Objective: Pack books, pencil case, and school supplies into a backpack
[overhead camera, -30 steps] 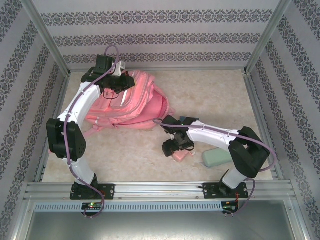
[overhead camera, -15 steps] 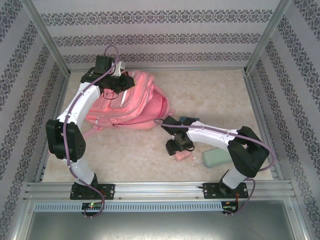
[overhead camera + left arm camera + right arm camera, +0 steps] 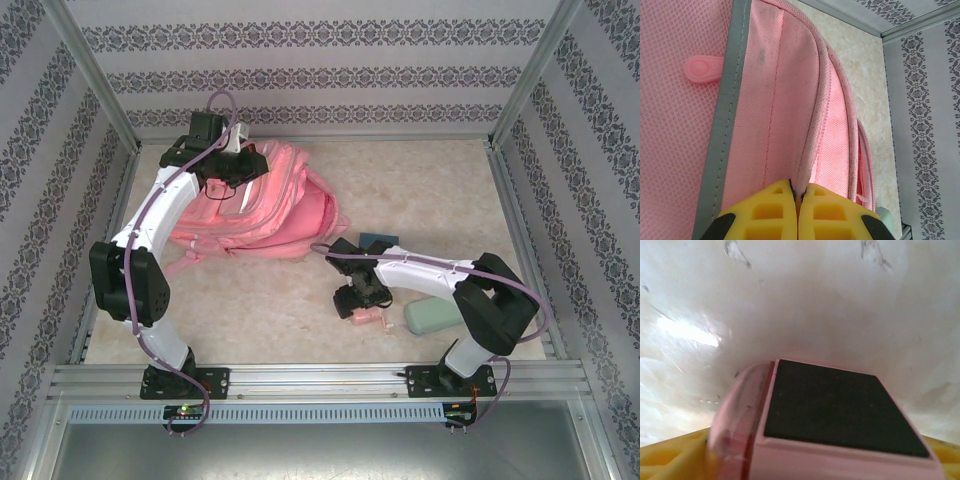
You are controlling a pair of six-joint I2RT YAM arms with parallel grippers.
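Top external view gives you the large pink fabric backpack [image 3: 275, 210] lying flat at the far left of the pale, marbled bench [image 3: 430, 185], with a strap trailing toward the near edge. Your left tool [image 3: 235, 170] sits on the bag's far upper part. On the left wrist view, its yellow fingers [image 3: 767, 212] are pressed together with a piped seam of the bag pinched between them, beside a grey trim strip [image 3: 732, 100] and a round pink rubber tab [image 3: 702, 68].

Well apart from the bag, toward the near right, the small pink boxy item [image 3: 372, 319] lies on the bench. Your right tool [image 3: 360, 300] hangs right over it. On the right wrist view the box shows a black top face and a rounded pink edge, and it sits between the two yellow fingers [image 3: 670, 455], which stand wide apart on either side. You cannot tell whether they press on it.

Just to the right of the box lies a mint-green oblong pouch [image 3: 432, 315], close to the right arm's elbow. Behind the right arm's forearm, a dark teal flat thing [image 3: 380, 239] peeks out, partly hidden. Bare bench lies between the box and the bag.
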